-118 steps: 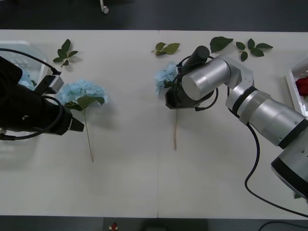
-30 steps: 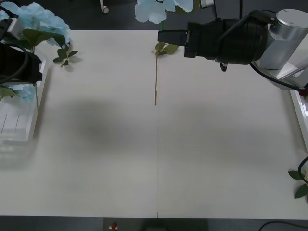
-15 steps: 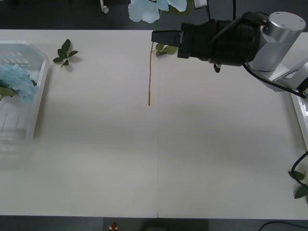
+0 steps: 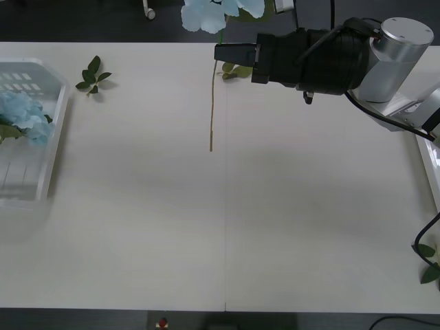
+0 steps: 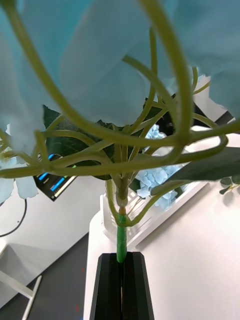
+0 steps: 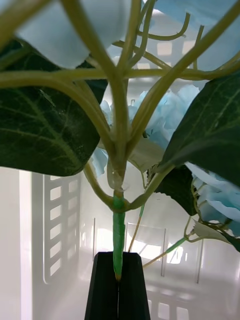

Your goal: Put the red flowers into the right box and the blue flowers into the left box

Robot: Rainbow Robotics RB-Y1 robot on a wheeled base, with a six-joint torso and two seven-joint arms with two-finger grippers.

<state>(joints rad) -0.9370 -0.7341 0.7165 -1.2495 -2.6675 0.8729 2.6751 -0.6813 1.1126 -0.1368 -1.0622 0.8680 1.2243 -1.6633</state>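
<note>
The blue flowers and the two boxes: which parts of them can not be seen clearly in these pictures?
- Front view: the held blue flower is cut by the top edge; the right gripper covers part of its stem.
- Front view: the right box shows just a rim strip at the picture's edge, so its contents cannot be told.
- Front view: the left box is cut by the edge.
- Left wrist view: leaves hide the blue flowers below the left gripper.

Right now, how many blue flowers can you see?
4 at least. One hangs from the right gripper above the table's far edge, two lie in the left box, and the left gripper holds one over that box. More may be hidden.
</note>
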